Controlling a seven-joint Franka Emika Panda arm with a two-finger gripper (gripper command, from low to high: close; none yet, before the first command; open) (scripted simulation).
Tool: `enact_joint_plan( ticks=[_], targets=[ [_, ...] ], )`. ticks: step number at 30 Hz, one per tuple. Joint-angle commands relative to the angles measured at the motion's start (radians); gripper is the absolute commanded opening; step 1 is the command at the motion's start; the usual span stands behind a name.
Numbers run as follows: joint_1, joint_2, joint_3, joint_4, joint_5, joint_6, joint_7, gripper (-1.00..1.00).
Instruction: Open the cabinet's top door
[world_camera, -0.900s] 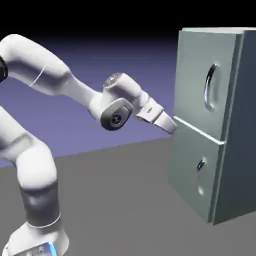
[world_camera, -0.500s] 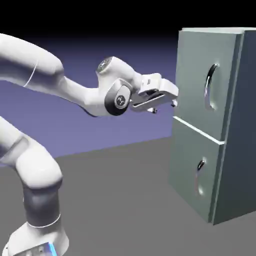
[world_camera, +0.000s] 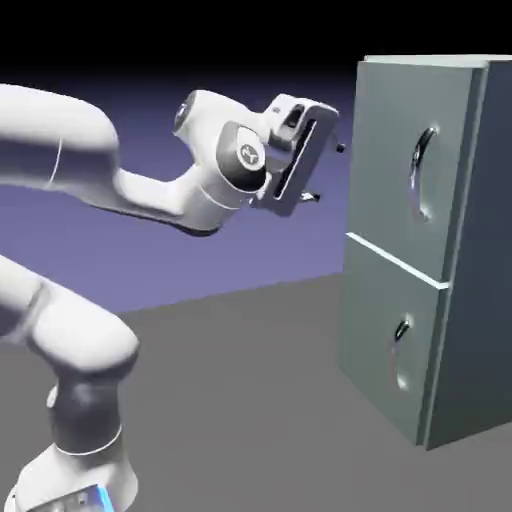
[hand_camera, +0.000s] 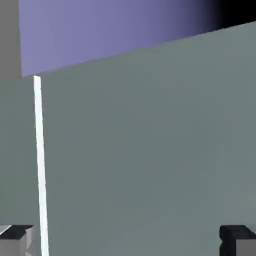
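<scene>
Short of the cabinet (world_camera: 420, 250), up near the level of its upper left corner, the claw (world_camera: 328, 172) hangs with its two fingers spread wide and nothing between them; the hand view confirms it, with one grey tip in each bottom corner and only flat grey-green panel filling the space between. The main risk, as I judge it, is a missed approach: the long silver bar handle (world_camera: 421, 172) sits toward the cabinet's right-hand side of the top door (world_camera: 410, 165), well apart from the claw, and it does not appear in the hand view at all, so the hand is currently aimed at bare panel near the pale seam rather than at anything graspable. Driving forward from this pose would likely press the fingers into the flat door face, or push on the cabinet itself. A second risk is orientation: the handle runs upright, so the fingers would need to straddle it from either side, and a wrong roll could knock them against the bar. The top door is shut, flush with the cabinet front, the larger of two panels, with its curved handle arching over an oval recess. Below it lies the smaller door (world_camera: 385, 345) with a short handle, also closed. The cabinet stands on the grey floor (world_camera: 240, 400).
</scene>
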Motion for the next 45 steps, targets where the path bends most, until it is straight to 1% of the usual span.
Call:
enact_joint_plan(
  ticks=[1, 30, 32, 37, 38, 39, 45],
  targets=[
    [0.018, -0.009, -0.018, 0.008, -0.044, -0.004, -0.025, 0.0],
    [0.535, -0.27, -0.553, 0.231, -1.305, -0.111, -0.734, 0.0],
    [0.547, -0.276, -0.564, 0.236, -1.333, -0.114, -0.75, 0.0],
    [0.722, -0.238, -0.658, 0.369, -1.367, -0.139, -0.746, 0.0],
    [0.722, -0.238, -0.658, 0.369, -1.367, -0.139, -0.746, -1.0],
    [0.722, -0.238, -0.658, 0.369, -1.367, -0.139, -0.746, -1.0],
    [0.538, -0.226, -0.479, 0.154, -1.277, -0.39, -0.699, -1.0]
  ],
)
